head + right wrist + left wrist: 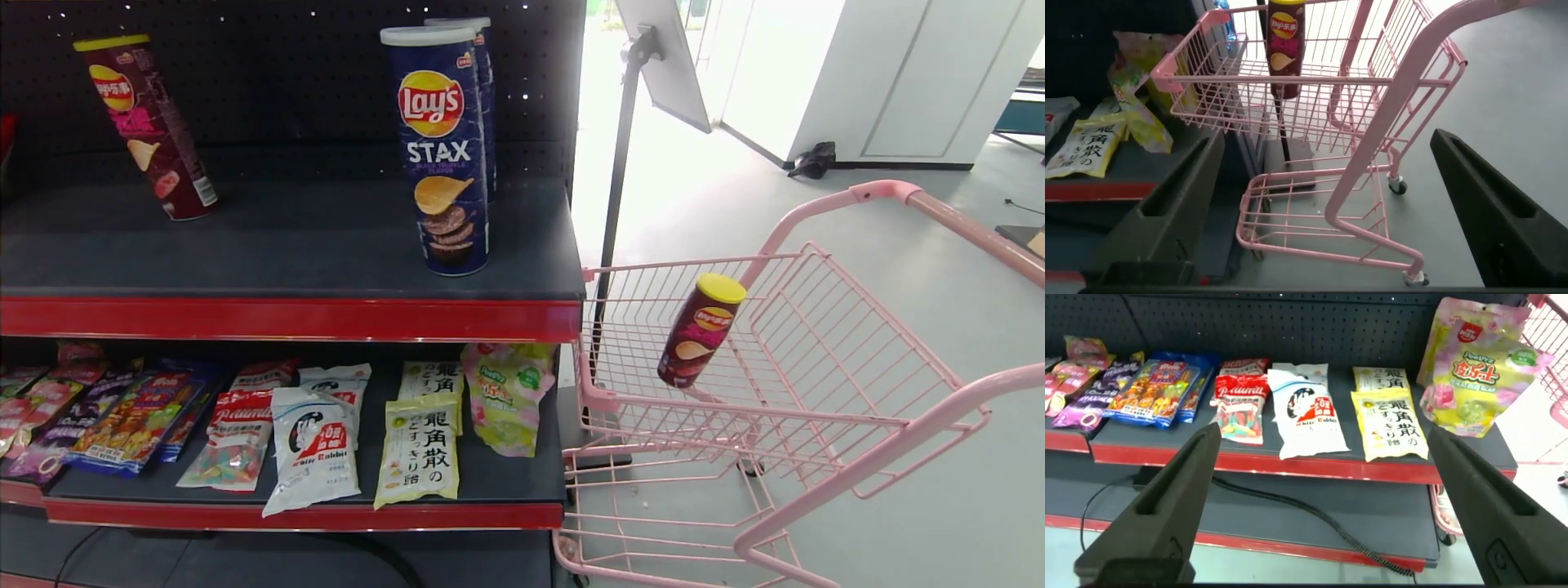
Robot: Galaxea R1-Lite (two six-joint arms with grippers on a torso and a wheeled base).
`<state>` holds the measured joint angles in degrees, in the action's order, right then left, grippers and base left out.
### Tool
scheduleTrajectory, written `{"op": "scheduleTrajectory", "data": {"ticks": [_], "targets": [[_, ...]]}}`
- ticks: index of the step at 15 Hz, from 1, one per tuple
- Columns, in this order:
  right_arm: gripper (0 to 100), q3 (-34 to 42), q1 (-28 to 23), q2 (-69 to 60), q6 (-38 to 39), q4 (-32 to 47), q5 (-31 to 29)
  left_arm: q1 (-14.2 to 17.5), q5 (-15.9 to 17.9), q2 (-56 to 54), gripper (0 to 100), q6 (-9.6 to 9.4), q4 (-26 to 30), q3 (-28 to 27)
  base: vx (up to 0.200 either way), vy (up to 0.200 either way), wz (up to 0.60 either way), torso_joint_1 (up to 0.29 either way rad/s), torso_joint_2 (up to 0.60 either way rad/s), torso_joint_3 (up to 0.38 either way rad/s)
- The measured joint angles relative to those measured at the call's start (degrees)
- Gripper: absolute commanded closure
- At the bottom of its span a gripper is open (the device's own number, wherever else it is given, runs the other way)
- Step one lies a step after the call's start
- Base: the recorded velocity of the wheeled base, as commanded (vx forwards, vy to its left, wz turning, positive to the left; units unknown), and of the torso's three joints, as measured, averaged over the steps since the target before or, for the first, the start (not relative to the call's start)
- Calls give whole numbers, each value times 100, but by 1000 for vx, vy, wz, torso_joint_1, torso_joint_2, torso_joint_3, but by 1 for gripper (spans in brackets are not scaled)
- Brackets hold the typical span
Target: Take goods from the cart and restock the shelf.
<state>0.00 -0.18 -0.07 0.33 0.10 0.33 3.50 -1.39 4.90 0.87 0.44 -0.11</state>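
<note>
Left wrist view first: we see the left gripper (1323,433) with its two dark fingers (1167,506) spread wide and nothing between them, hanging in front of the lower shelf (1315,464). The right gripper (1327,135) is just as wide apart and holds nothing; it faces the pink cart (1290,80).

On the lower shelf we find flat snack bags in a row: a red bag (1239,404), a white bag (1305,412) beside it, two yellow bags (1388,425) one behind the other, and a green and pink pouch (1474,371) propped at the end nearest the cart. Purple and blue packs (1151,392) lie farther toward the robot's left.

Just beside the shelf's right end stands the cart (963,216). In its upper basket we see one maroon chip can (700,331) with a yellow lid, upright in the right wrist view (1283,49).

Farther back, on the upper shelf (286,318), a tall blue can (445,155) stands near the front edge at the right, a second blue can (487,98) right behind it. Well apart, at the left, stands another maroon can (147,126) with a yellow lid.
</note>
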Motion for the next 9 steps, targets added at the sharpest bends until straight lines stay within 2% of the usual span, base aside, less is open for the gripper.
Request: {"op": "scheduleTrajectory", "data": {"ticks": [9], "targets": [[0, 0, 0, 0, 0, 0, 0, 0, 0, 0, 0, -2, 0, 0, 0, 0, 0, 0, 0, 0]]}}
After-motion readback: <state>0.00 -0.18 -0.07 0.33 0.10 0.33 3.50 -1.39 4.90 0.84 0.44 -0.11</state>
